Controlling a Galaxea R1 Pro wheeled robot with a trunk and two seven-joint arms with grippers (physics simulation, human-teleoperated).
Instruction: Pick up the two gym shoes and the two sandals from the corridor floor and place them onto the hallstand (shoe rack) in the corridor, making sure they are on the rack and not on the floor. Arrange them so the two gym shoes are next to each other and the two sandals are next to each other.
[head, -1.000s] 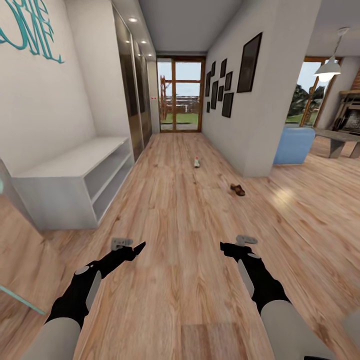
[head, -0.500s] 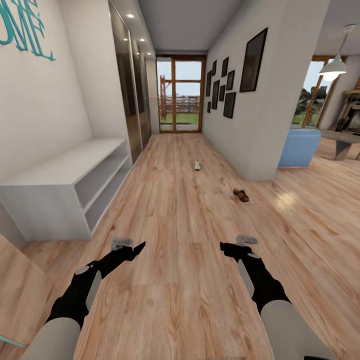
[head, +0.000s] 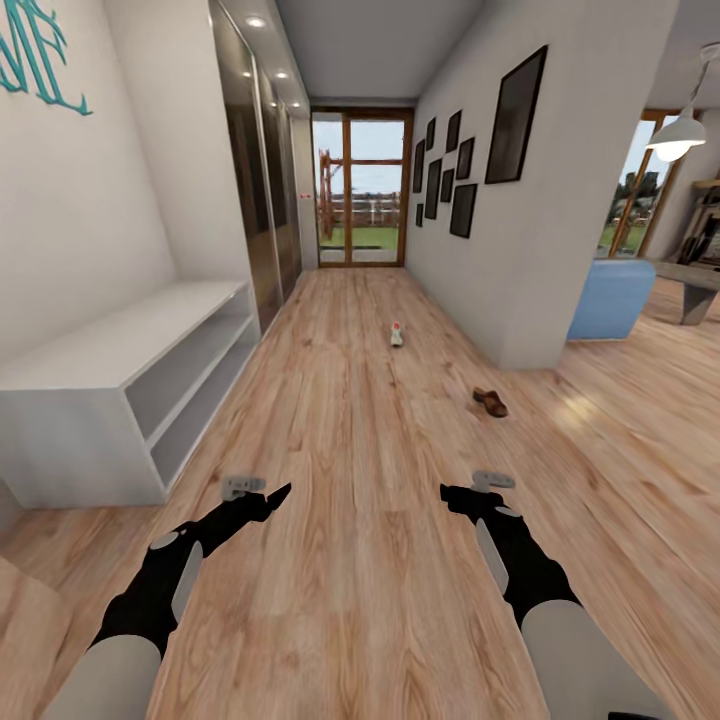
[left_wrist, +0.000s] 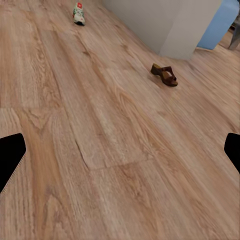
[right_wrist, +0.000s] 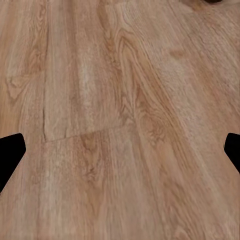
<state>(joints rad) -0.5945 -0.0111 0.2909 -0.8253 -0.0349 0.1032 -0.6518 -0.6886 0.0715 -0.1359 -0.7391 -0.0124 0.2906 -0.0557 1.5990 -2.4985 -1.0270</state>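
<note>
- Head view: the left gripper (head: 283, 491) and the right gripper (head: 446, 491) hang side by side above the corridor floor (head: 350, 600), both held forward on black arms. From this angle each looks like a dark closed wedge, so the spread of the fingers cannot be read here; neither has hold of anything.
- Head view: the hallstand (head: 110, 380) stands against the left wall, ahead of and outside the left gripper, its top and two open shelf rows bare.
- Head view: one gym shoe (head: 396, 333) lies far down the corridor, well ahead and between the two grippers. One sandal (head: 490, 402) lies nearer, ahead of the right gripper and slightly to its outer side, near the wall corner (head: 520, 330).
- Left wrist view: black fingertips (left_wrist: 10, 155) sit at opposite edges, wide apart, with bare planks between them; the jaws are spread and empty. The gym shoe (left_wrist: 79, 13) and the sandal (left_wrist: 164, 75) both lie well beyond them.
- Right wrist view: fingertips (right_wrist: 10, 152) likewise stand wide apart over wood grain, empty. A dark sliver at the far edge may be the sandal; it is too cropped to tell.
</note>
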